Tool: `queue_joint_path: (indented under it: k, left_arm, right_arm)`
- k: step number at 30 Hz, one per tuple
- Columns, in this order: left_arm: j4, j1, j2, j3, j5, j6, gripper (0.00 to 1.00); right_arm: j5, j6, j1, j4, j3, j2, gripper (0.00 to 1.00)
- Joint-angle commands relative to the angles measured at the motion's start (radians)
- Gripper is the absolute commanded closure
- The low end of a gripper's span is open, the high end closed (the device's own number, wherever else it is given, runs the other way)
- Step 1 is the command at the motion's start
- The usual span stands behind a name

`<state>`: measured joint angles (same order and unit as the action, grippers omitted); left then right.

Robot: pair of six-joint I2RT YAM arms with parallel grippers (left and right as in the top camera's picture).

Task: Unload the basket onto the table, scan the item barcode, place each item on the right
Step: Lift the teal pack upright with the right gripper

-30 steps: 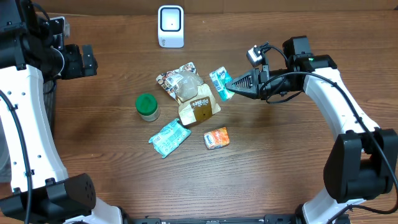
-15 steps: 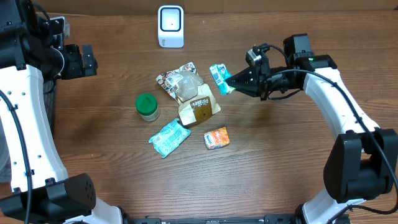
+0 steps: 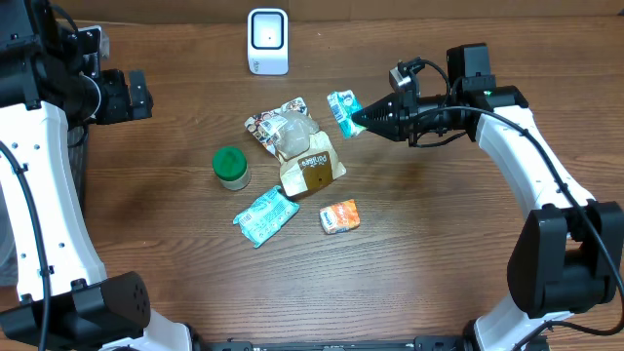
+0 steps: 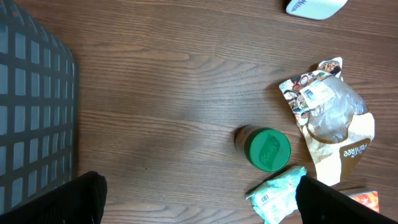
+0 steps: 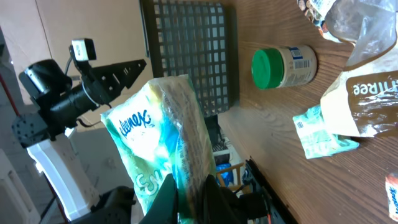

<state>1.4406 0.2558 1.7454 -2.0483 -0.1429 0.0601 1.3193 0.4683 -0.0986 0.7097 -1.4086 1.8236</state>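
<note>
Dark wooden table (image 3: 439,253) with a loose cluster of goods near its middle; the soft teal tissue pack (image 3: 342,111) is off the surface, held up just right of that cluster, and the right gripper (image 3: 363,121) is clamped on one end of it, so most of the pack hangs out past the fingertips; the right wrist view shows its printed face, but I cannot find a barcode on what is visible; the white scanner (image 3: 267,41) stands at the far edge, well apart from the pack; the likeliest failure, I judge, is presenting the wrong face, so that the code is never read; a second is the pliable wrapper creeping out of so narrow a pinch if the wrist turns sharply; a low path could also brush the clear packet (image 3: 285,127) and the brown bag (image 3: 312,166) lying left of the pack; the left gripper (image 3: 139,95), jaws spread wide and empty, hangs near the basket (image 4: 31,124), clear of all this
</note>
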Motion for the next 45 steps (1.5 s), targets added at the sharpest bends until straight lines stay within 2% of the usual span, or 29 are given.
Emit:
queue_joint_path:
  k: [1,28,33,37,40,45]
  left_arm:
    - [-0.001,0.001,0.001,0.005,-0.011,0.022,0.01]
    - [-0.001,0.001,0.001,0.005,-0.011,0.022,0.01]
    - [-0.001,0.001,0.001,0.005,-0.011,0.022,0.00]
    - [-0.001,0.001,0.001,0.005,-0.011,0.022,0.00]
    - [-0.001,0.001,0.001,0.005,-0.011,0.022,0.01]
    - [-0.001,0.001,0.001,0.005,-0.011,0.022,0.00]
  right_arm:
    - [-0.002,0.053,0.001,-0.022,-0.015,-0.008,0.96]
    - [0.028,0.084,0.001,-0.051,-0.015,-0.008,0.96]
    - [0.027,0.073,0.000,-0.051,-0.015,-0.008,0.96]
    - [0.015,0.009,-0.010,-0.051,-0.015,-0.008,0.96]
    - [-0.080,-0.069,-0.023,-0.020,-0.015,-0.008,0.96]
    - [-0.456,-0.115,-0.055,0.106,-0.015,-0.008,0.96]
